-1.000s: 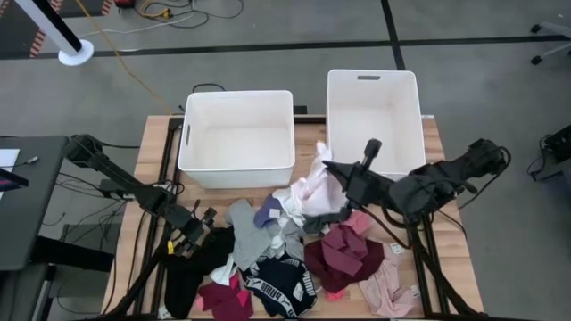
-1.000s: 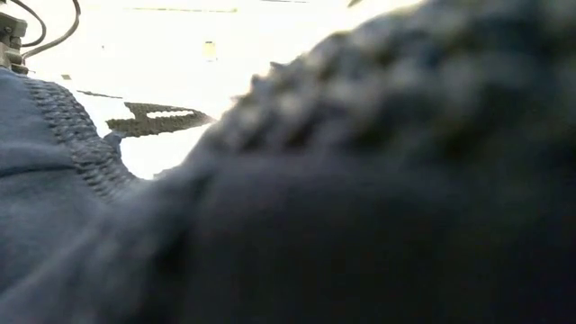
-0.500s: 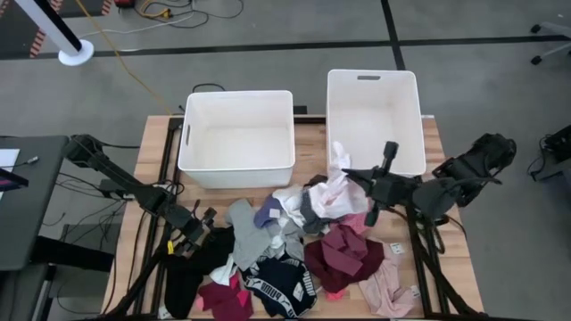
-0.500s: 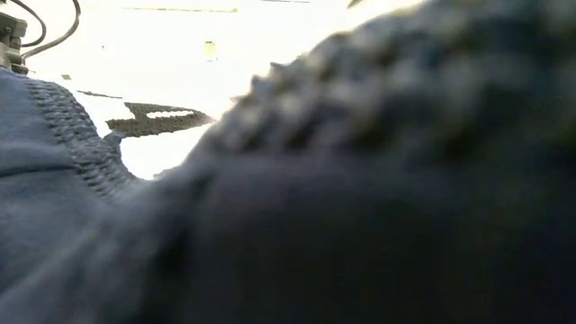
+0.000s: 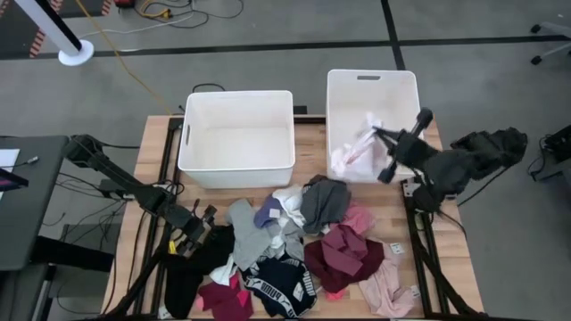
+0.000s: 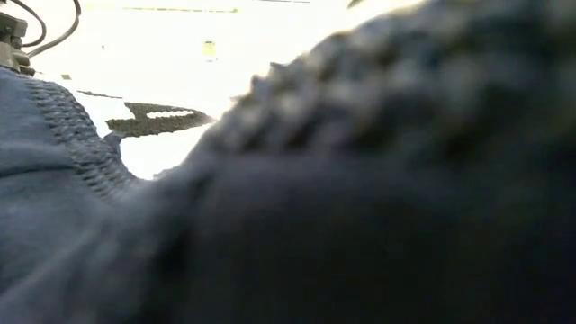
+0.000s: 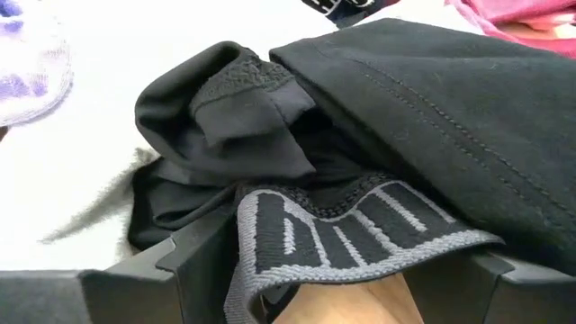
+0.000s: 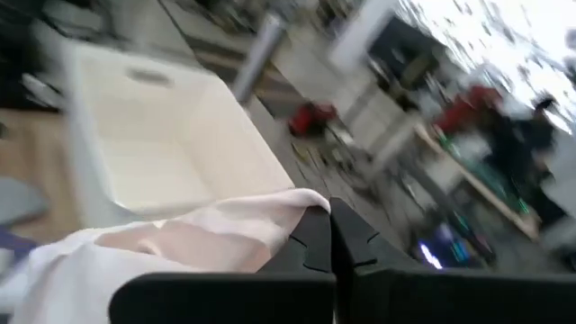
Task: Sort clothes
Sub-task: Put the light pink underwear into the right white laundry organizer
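My right gripper (image 5: 376,135) is shut on a pale pink-white garment (image 5: 351,152) above the right white bin (image 5: 371,74). The other clothes lie in a pile on the table in front of the bins: a grey one (image 5: 323,201), a maroon one (image 5: 343,254), and a black one with white letters (image 5: 281,285). My left gripper (image 5: 202,234) is open and low at the pile's left. Its fingers stand on either side of a black garment with a grey lettered waistband (image 7: 360,229). I cannot tell whether they touch it. My right gripper pinches a bunched edge of the pale garment (image 8: 292,211) between its two shut fingers (image 8: 360,247). It reaches out level from the table's right side. The garment hangs slack below the fingers, its lower end (image 5: 339,168) down inside the right bin.
The left white bin (image 5: 236,94) stands beside the right one at the table's far side. Dark fabric (image 6: 360,198) lies right against the low camera and blocks its view. A pink garment (image 5: 388,290) lies at the near right corner.
My right gripper has gone level toward the table's far right edge, from over the pile to over the right bin. It has carried the pale garment, which has come clear of the pile and now hangs into the bin. The grey garment has stayed on the pile.
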Motion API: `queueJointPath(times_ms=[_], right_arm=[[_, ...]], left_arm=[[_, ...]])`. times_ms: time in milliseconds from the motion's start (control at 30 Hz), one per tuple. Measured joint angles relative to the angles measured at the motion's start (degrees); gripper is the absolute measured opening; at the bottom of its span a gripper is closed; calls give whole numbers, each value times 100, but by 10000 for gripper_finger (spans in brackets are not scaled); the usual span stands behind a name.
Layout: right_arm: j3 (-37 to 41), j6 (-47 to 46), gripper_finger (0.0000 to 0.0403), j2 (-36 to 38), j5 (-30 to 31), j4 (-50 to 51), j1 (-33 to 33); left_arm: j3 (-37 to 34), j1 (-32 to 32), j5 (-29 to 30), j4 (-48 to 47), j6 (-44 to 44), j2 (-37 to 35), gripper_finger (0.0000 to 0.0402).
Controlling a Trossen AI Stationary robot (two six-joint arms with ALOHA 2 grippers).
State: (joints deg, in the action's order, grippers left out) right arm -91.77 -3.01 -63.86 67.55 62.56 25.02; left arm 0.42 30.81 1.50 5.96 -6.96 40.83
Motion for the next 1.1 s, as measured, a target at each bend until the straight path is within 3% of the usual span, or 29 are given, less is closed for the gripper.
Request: queueJointPath(times_ms=[233, 433, 667, 900, 1100], right_arm=[[168, -1518, 0, -11, -826, 1536, -1212], [744, -1700, 0, -19, -1921, 1469, -2076], [1577, -1601, 0, -21, -2752, 941, -2877], [2337, -1242, 0, -19, -3519, -263, -3661], [3000, -991, 0, -65, -4633, -1353, -4321]], left_arm=[[1, 0, 0, 50, 211, 1, 275], [-1, 0, 0, 213, 808, 1, 275], [144, 0, 0, 257, 1360, 0, 275], [399, 0, 0, 349, 2122, -3, 275], [425, 0, 0, 959, 2610, -2, 275]])
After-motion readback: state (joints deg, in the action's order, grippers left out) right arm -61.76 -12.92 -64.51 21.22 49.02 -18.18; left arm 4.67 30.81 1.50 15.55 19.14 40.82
